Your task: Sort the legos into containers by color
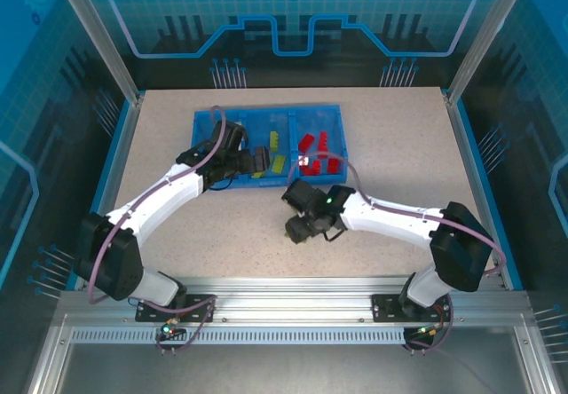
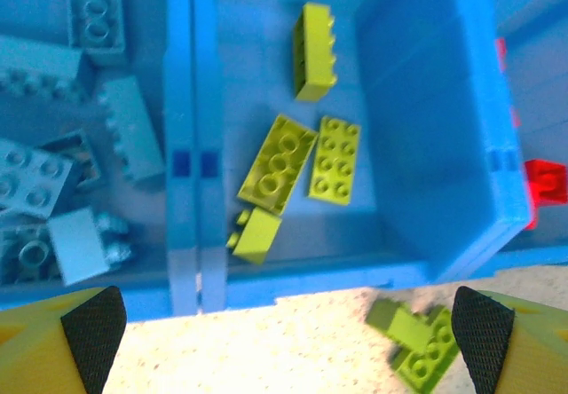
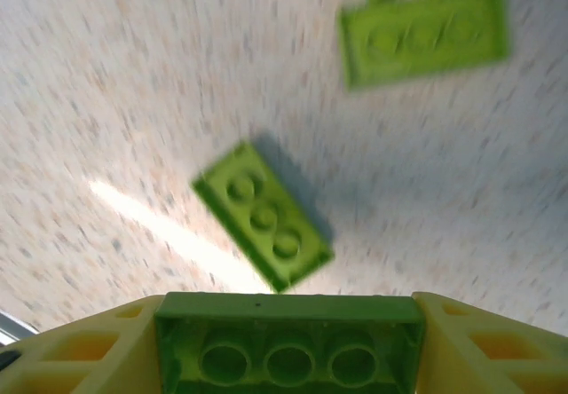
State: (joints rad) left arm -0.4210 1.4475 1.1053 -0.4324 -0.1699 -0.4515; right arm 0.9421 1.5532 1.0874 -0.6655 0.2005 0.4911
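Note:
The blue tray [image 1: 206, 120] lies at the table's far middle. In the left wrist view its left compartment holds light blue legos [image 2: 84, 172], and its middle one [image 2: 426, 128] holds lime legos [image 2: 279, 163]. Red legos [image 1: 316, 154] fill the right compartment. My left gripper [image 2: 286, 341] hangs open over the tray's near wall, nothing between its fingers [image 2: 89, 330]. Two lime legos [image 2: 417, 342] lie on the table just in front of the tray. My right gripper [image 1: 298, 225] is shut on a green lego [image 3: 288, 345], underside facing the camera, above the table. Below it lie two green legos [image 3: 264, 215], [image 3: 424, 35].
The speckled table [image 1: 390, 145] is bordered by blue rails and see-through walls. Both arm bases sit on the metal rail [image 1: 284, 301] at the near edge. Open tabletop lies right of the tray.

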